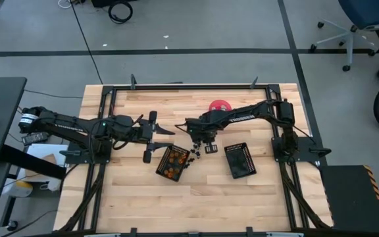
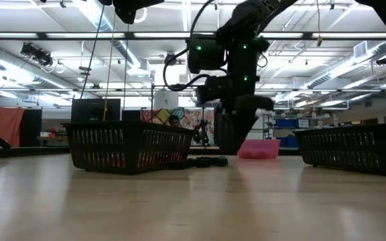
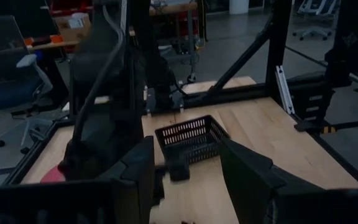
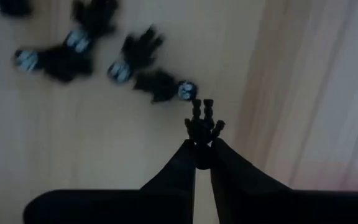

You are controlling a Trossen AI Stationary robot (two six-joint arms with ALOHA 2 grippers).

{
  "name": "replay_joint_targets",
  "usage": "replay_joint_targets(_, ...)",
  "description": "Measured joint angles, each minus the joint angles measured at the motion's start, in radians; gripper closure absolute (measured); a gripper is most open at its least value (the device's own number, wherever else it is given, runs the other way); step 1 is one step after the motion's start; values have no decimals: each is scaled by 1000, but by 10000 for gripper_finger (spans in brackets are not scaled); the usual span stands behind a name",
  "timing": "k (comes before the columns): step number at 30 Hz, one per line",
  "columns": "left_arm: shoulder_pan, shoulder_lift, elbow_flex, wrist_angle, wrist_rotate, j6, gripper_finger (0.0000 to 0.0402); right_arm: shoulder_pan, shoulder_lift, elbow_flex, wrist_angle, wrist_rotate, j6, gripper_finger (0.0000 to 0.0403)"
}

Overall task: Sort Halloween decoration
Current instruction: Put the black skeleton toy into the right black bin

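Several tiny black decoration pieces with pale spots lie in a loose cluster on the table, between two black mesh baskets. The left basket holds orange roundish pieces; the right basket looks dark inside. My right gripper points down beside the cluster and is shut on one black piece. My left gripper hovers open at the left basket's left side, level and facing the table's right. My right gripper pinches a small black, leggy piece between its two fingertips, coming from above and pointing down. The piece sticks out past the free ends of the fingers. Whether it is clear of the table, I cannot tell.
A pink round bowl sits near the table's far edge, behind the right arm. A black frame rail runs along the table's edges. Bare wood lies toward the near edge.
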Motion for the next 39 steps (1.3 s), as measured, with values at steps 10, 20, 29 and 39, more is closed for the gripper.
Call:
replay_joint_targets(10,3,0,0,-13,0,0,246,80,-2,140,-533,-39,195,365)
replay_joint_targets(20,3,0,0,-13,0,5,246,150,-50,148,-708,-130,394,364)
replay_joint_targets(29,3,0,0,-8,0,-9,246,192,-53,62,-722,-214,477,308)
replay_joint_targets(39,3,0,0,11,0,-15,246,178,-54,135,-714,-194,476,250)
